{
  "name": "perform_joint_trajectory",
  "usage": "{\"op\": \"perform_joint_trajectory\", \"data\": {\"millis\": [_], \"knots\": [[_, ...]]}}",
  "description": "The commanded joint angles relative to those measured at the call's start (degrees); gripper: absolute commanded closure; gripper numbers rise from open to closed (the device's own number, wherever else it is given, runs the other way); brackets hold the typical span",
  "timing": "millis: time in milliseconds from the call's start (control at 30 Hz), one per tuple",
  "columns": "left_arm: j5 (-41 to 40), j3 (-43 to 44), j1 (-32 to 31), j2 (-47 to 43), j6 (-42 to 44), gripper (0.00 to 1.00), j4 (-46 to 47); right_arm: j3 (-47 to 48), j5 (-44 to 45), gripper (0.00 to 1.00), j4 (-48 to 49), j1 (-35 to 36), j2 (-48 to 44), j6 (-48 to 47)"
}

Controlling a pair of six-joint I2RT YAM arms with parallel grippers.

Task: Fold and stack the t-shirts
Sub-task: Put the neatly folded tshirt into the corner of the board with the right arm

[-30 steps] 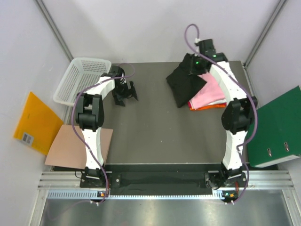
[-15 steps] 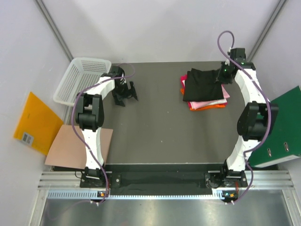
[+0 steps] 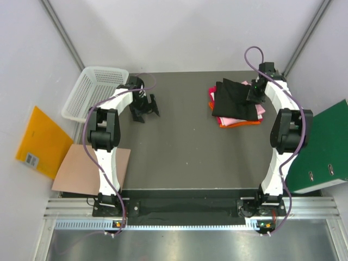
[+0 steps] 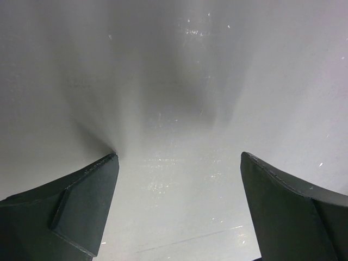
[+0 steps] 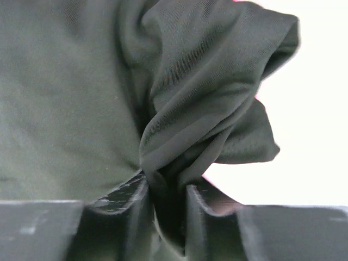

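Observation:
The black t-shirt (image 3: 232, 101) lies loosely folded on top of a stack of folded tees at the back right of the table. Pink (image 3: 261, 109), orange (image 3: 239, 123) and red (image 3: 211, 96) edges of the stack show under it. My right gripper (image 3: 253, 93) is at the black shirt's right edge. In the right wrist view it (image 5: 166, 182) pinches a bunched fold of the black cloth (image 5: 70, 98) between nearly closed fingers. My left gripper (image 3: 145, 111) hangs wide open over bare table at the back left. In the left wrist view, nothing is between its fingers (image 4: 178, 157).
A white mesh basket (image 3: 92, 89) stands at the back left corner. A green folder (image 3: 321, 147) lies off the table's right side. An orange envelope (image 3: 41, 141) and a brown card sheet (image 3: 87, 168) lie at the left.
My right arm carried the black t-shirt rightward and laid it over the folded stack, covering the pink one. Its fingers have eased slightly apart. The left arm has not moved.

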Motion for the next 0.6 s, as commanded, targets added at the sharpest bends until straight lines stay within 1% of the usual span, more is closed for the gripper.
{"op": "perform_joint_trajectory", "data": {"millis": [0,67,133,200,233,333,367,433,500,567], "knots": [[-1.03,-1.35,0.08,-0.27,0.16,0.02,-1.63,2.84,4.36,0.68,4.88,0.35,-3.53,-0.65],[-0.86,-1.44,0.08,-0.01,0.07,0.02,-1.63,5.04,6.37,0.66,2.26,0.26,-1.34,-1.62],[-0.77,-1.18,0.08,0.08,-0.01,0.02,-1.54,9.17,8.74,0.66,-1.34,0.35,2.79,-1.89],[-0.68,-1.00,-0.01,-0.01,0.07,0.02,-1.72,9.70,9.02,0.64,-1.36,0.35,4.20,-2.15],[-0.77,-0.74,-0.01,0.08,0.16,0.02,-1.89,9.10,9.89,0.64,-0.92,0.52,4.12,-2.32],[-0.95,-0.65,-0.01,0.17,0.42,0.02,-2.24,4.97,13.23,0.63,4.60,0.96,1.23,-2.68],[-0.95,-0.65,-0.01,0.08,0.42,0.02,-2.33,4.09,13.15,0.59,6.45,0.97,0.44,-2.94],[-0.95,-0.91,-0.01,-0.10,0.51,0.02,-2.42,4.51,13.23,0.58,6.03,0.97,0.17,-3.12],[-0.86,-1.35,-0.10,-0.01,0.51,0.02,-2.16,6.10,15.16,0.55,4.10,1.14,1.13,-3.20],[-0.60,-1.53,-0.10,-0.01,0.60,0.02,-2.16,7.06,17.35,0.48,2.08,1.40,1.49,-3.12]]}}
